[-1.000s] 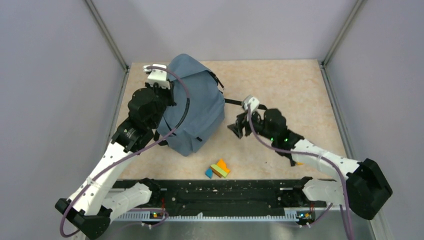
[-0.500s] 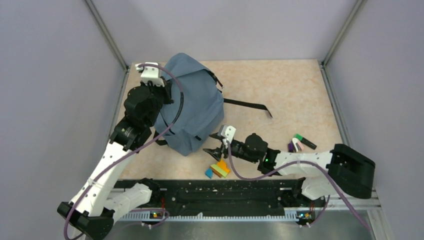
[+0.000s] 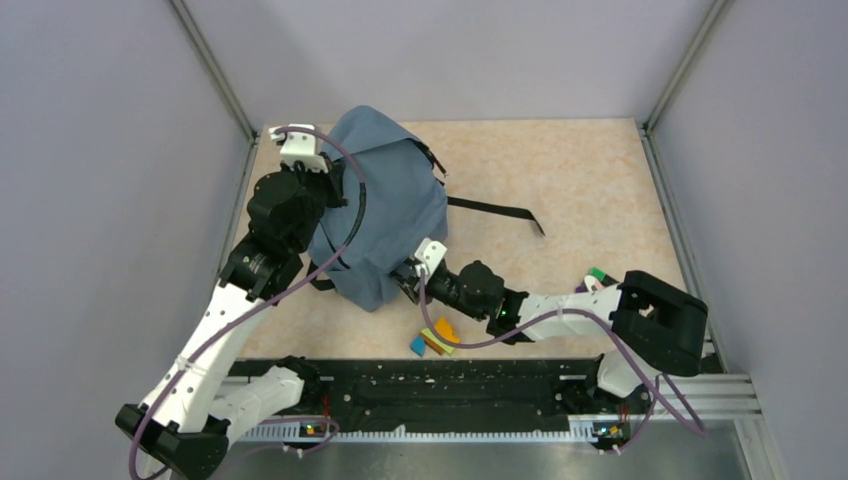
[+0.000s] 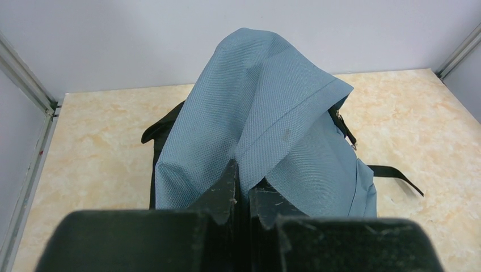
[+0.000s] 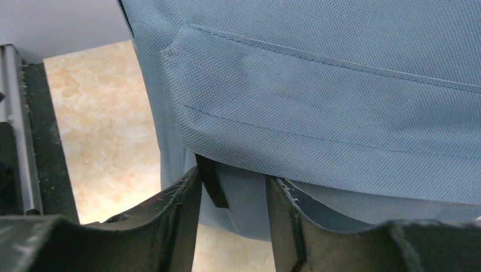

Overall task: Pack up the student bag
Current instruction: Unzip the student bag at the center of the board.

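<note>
Right hand straddling student bag hem, jaws apart, black tab between

A beige, marbled tabletop spreads ahead of and to either side of the left gripper. Straight beyond its tips stands a plain pale grey back wall. Side walls of the same matte grey stand off to its left and well to the right of the right gripper. Slim metal posts mark the far corners. Behind both grippers a black rail runs along the near edge, with a ribbed metal strip behind it. The light is soft and even, and shadows on the tabletop are faint.
</note>
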{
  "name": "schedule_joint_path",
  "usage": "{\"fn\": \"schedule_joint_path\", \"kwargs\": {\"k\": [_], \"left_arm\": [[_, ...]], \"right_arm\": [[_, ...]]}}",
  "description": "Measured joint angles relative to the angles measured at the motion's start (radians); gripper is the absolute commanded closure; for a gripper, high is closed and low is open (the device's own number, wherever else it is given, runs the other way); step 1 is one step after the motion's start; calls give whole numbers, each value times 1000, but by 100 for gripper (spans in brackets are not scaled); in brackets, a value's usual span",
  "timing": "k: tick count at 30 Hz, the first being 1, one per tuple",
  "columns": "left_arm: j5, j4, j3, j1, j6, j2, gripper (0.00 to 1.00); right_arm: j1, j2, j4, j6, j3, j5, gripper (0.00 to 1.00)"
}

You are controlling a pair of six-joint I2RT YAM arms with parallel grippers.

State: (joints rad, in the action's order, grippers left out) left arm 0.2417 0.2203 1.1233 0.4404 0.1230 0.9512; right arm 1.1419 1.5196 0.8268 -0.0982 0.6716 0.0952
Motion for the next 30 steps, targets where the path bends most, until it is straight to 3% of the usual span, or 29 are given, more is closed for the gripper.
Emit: {"fn": "schedule_joint_path", "kwargs": {"k": [7, 21, 27, 30], "left_arm": [[-3, -3, -2, -2, 2, 0, 97], [-13, -15, -11, -3, -14, 0, 97], [-17, -41, -24, -5, -45, 0, 97], [-18, -42, -25, -7, -51, 0, 97]], "right_arm": [[28, 19, -28, 4, 32, 96, 99], [-10, -42, -168, 8, 43, 187, 100], [-77, -101, -261, -29, 42, 136, 86], [-101, -114, -285, -40, 42, 81, 85]]}}
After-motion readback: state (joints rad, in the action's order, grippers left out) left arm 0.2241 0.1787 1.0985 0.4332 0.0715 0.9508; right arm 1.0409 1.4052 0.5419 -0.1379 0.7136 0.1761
